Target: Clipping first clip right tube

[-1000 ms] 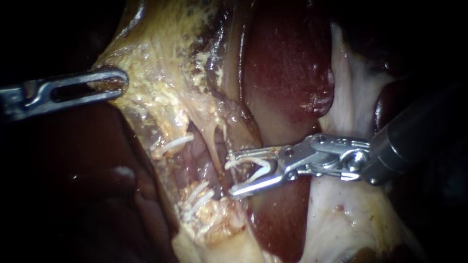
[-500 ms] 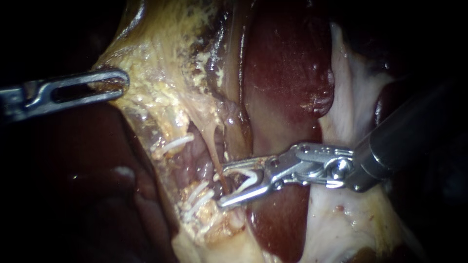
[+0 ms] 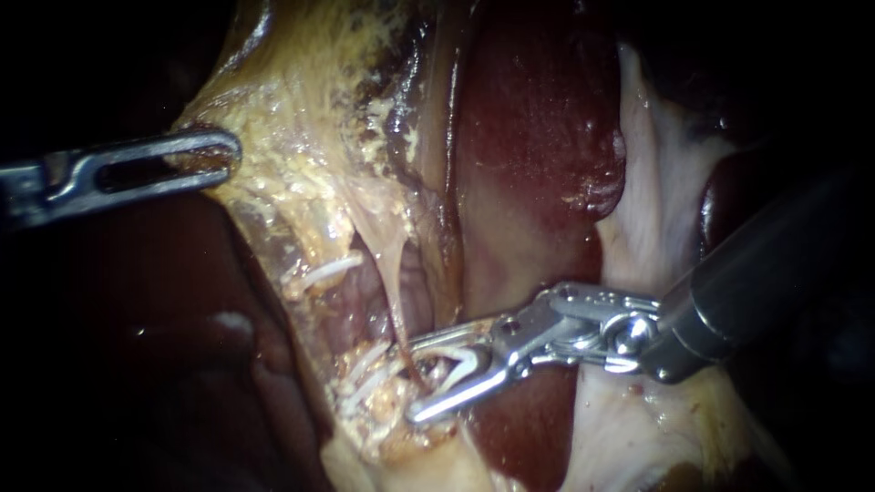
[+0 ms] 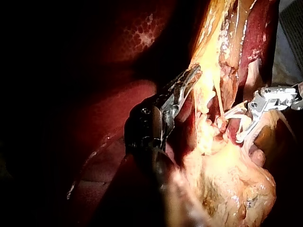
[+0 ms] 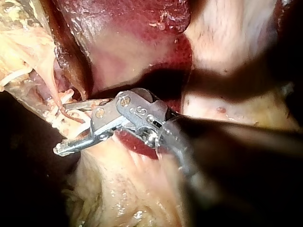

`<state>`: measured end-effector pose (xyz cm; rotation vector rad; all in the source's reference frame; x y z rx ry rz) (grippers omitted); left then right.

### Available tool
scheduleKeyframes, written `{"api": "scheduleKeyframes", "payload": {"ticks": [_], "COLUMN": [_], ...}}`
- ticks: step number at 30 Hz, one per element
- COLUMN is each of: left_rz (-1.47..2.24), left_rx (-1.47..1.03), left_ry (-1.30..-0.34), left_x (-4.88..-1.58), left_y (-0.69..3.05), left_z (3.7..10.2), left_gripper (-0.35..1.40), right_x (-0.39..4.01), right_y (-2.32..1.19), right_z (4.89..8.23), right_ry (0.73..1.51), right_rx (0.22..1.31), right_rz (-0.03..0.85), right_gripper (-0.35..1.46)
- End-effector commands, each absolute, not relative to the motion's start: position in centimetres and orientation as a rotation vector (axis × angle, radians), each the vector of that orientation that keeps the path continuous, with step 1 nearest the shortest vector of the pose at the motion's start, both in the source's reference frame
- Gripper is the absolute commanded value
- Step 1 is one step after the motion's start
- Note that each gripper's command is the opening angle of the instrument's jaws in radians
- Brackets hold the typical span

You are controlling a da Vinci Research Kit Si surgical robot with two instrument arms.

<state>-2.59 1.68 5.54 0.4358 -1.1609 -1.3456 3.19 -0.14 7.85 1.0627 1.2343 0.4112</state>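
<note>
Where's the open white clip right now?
In the endoscope view, lower centre: the clip sits held by the right instrument, around the thin tube, just right of other white clips on the tissue.

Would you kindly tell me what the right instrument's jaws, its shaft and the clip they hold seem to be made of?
Right instrument, jaws: bare polished metal, probably steel, by the silvery glints. Shaft: dark, dull, perhaps a coating or sleeve. Clip: white, matte, likely plastic.
</note>
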Motion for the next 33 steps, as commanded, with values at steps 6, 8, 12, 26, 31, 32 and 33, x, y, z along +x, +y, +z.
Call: {"api": "scheduleKeyframes", "payload": {"ticks": [6,8,12,26,31,32,33], "left_rz": [-1.347,-1.347,-1.347,-1.347,-1.347,-1.347,-1.347], "left_rx": [0.435,0.435,0.434,0.433,0.433,0.433,0.433], "left_ry": [-1.16,-1.16,-1.16,-1.16,-1.161,-1.161,-1.161], "left_x": [-2.6,-2.6,-2.62,-2.62,-2.62,-2.62,-2.62], "left_y": [1.69,1.69,1.68,1.67,1.67,1.67,1.67], "left_z": [5.55,5.55,5.55,5.55,5.55,5.55,5.55], "left_gripper": [-0.35,-0.35,-0.35,-0.35,-0.35,-0.35,-0.35], "right_x": [3.28,3.31,3.33,3.18,3.18,3.17,3.17], "right_y": [-0.22,-0.24,-0.25,-0.14,-0.13,-0.13,-0.13], "right_z": [7.94,7.98,8.03,7.99,8.05,8.06,8.07], "right_ry": [1.224,1.221,1.221,1.242,1.222,1.217,1.211], "right_rx": [1.069,1.07,1.068,1.019,1.011,1.009,1.008], "right_rz": [0.424,0.427,0.426,0.441,0.437,0.435,0.433], "right_gripper": [0.54,0.54,0.52,-0.35,-0.35,-0.35,-0.35]}}
